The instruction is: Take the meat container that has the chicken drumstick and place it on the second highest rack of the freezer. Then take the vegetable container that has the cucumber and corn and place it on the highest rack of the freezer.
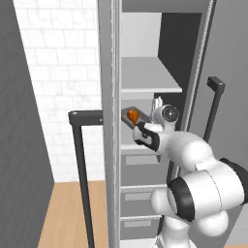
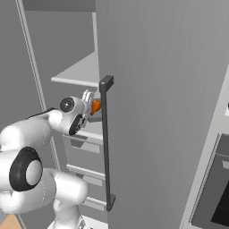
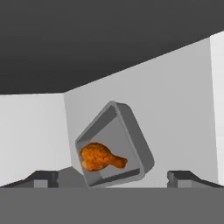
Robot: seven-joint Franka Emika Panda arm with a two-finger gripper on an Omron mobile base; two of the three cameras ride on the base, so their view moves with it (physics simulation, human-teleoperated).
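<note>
The pincer [image 3: 112,177] is released, fingers wide; the tray [image 3: 114,146] with the drumstick [image 3: 101,157] lies just ahead. Withdrawing crookedly could drag it off the shelf [image 1: 128,147].

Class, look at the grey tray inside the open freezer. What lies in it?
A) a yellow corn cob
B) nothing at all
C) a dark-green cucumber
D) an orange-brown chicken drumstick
D: the hand view shows a single orange-brown chicken drumstick lying in the grey tray, and both base views show the same orange piece inside the freezer, just beyond the gripper.
</note>
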